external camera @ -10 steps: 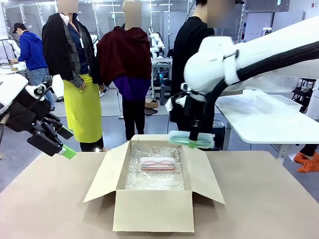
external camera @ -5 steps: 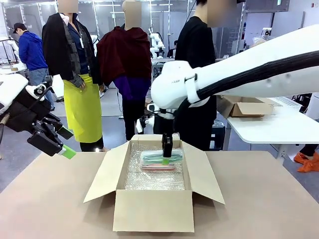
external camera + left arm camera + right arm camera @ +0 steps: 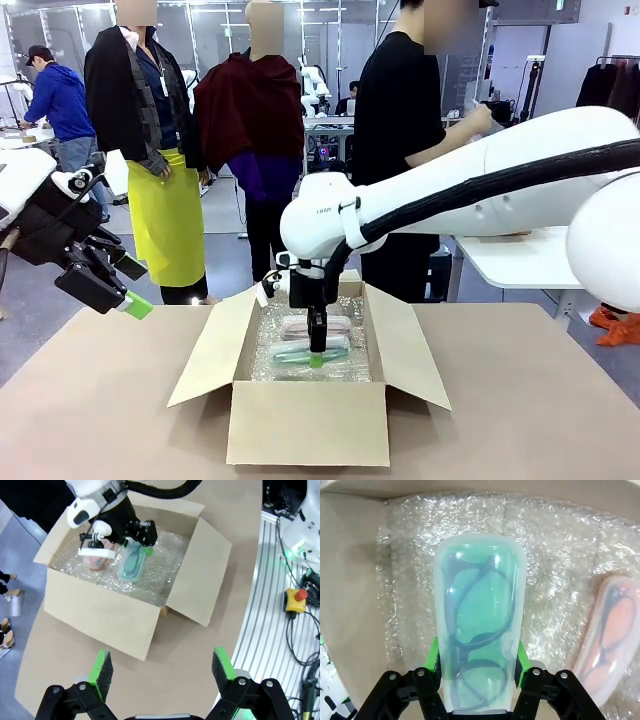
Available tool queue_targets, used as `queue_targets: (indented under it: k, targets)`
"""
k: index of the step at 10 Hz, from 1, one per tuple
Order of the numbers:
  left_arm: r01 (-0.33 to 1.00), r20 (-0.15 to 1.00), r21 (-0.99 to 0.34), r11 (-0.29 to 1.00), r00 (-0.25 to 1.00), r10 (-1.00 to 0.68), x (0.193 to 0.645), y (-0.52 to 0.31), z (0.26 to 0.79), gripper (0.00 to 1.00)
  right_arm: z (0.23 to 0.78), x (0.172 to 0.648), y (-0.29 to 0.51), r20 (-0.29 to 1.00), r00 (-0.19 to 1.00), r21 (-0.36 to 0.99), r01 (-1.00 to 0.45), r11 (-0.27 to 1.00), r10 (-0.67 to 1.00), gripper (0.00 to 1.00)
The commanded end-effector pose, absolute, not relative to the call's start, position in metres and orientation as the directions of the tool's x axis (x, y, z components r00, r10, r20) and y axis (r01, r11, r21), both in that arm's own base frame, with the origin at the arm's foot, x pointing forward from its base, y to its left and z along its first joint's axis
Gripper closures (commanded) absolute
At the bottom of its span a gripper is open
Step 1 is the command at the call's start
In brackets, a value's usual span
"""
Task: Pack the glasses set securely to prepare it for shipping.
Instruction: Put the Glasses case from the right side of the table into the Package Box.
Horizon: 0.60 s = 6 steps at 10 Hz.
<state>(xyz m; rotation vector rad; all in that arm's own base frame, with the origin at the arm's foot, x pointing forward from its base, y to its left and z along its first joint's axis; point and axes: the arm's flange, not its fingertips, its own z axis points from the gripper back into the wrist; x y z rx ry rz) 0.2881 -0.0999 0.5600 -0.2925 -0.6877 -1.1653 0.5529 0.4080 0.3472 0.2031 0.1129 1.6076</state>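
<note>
The right arm [image 3: 470, 190] reaches over the open cardboard box [image 3: 305, 425] from the right, and its wrist hides part of the pink case [image 3: 340, 325] in the front view. The left gripper [image 3: 162, 666] hangs with its fingers spread wide and nothing between them, off the box's left side above the table's left edge.

The box is lined with bubble wrap [image 3: 555, 555]. Inside, the right gripper [image 3: 477, 655] pinches the sides of the green case [image 3: 480, 605] near the middle of the floor; whether the case touches the wrap I cannot tell. The pink case lies beside it, nearer the far wall.

The box sits mid-table on a brown table [image 3: 540, 400]. A person in black [image 3: 400, 110] stands beyond the far edge.
</note>
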Motion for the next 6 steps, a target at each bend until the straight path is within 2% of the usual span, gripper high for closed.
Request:
queue_targets:
  k: [1, 3, 4, 6]
  targets:
    - [0.914, 0.647, 0.124, 0.386, 0.22, -0.73, 0.2879, -0.1001, 0.5608, 0.0, 0.3395, 0.5508, 0.4136, 0.048, -0.008, 0.182, -0.983, -0.016, 0.999, 0.63]
    - [0.914, 0.647, 0.124, 0.386, 0.22, -0.73, 0.2879, -0.1001, 0.5608, 0.0, 0.3314, 0.5512, 0.4122, 0.024, 0.026, 0.196, -0.98, 0.021, 0.999, 0.63]
    - [0.914, 0.647, 0.124, 0.386, 0.22, -0.73, 0.2879, -0.1001, 0.5608, 0.0, 0.3313, 0.5516, 0.4112, 0.022, 0.034, 0.205, -0.978, 0.029, 0.999, 0.25]
    - [0.914, 0.647, 0.124, 0.386, 0.22, -0.73, 0.2879, -0.1001, 0.5608, 0.0, 0.3387, 0.5489, 0.4099, 0.033, 0.032, 0.201, -0.979, 0.024, 0.999, 0.0]
